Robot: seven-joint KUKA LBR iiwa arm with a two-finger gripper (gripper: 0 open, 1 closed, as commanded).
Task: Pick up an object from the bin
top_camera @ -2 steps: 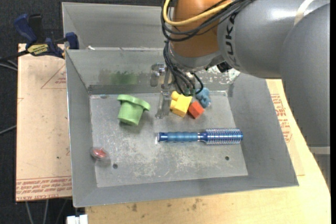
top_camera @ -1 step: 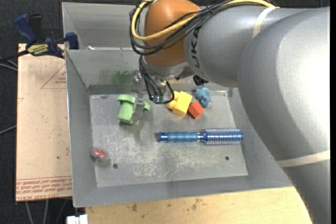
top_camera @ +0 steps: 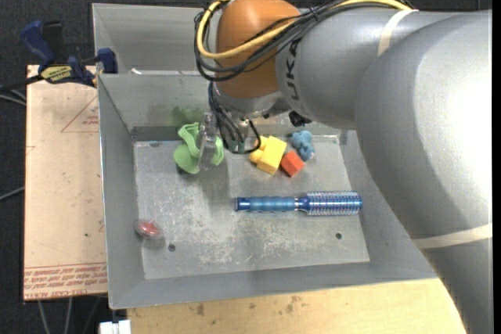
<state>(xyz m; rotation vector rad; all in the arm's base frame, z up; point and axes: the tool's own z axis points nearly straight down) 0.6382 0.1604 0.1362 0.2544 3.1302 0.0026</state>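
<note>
You're looking at the arm reaching in from the right, with its orange wrist cover (top_camera: pixel 250 43) sitting over the back half of the grey metal bin (top_camera: pixel 117 168). The gripper (top_camera: pixel 208 149) is hanging down at the back-left of the bin floor, right on a green crumpled soft thing (top_camera: pixel 186 156). The gripper's tip is overlapping the green thing's right side. I can't tell if it's touching or just above.

I also can't tell whether the gripper is apart, together or clamped on anything. Its metal end is blending into the green shape and cables (top_camera: pixel 235 135) are hanging beside it. Nothing here is showing a hold.

The green thing is lying on the floor near the back wall, left of centre, with its lobes sticking out to the left of the gripper.

Just right of the gripper:
- A yellow block (top_camera: pixel 268 155) is lying tilted.
- A small orange-red block (top_camera: pixel 292 165) is sitting touching or just beside the yellow block's right edge.
- A small light-blue lump (top_camera: pixel 302 142) is sitting just behind those two.

All three are lying apart from the green thing.

Further forward, a blue brush (top_camera: pixel 297 204) is lying flat across the middle of the floor, smooth handle pointing left and bristled head pointing right, well apart from the gripper. A small reddish round thing (top_camera: pixel 147 229) is sitting alone near the front-left corner.
</note>
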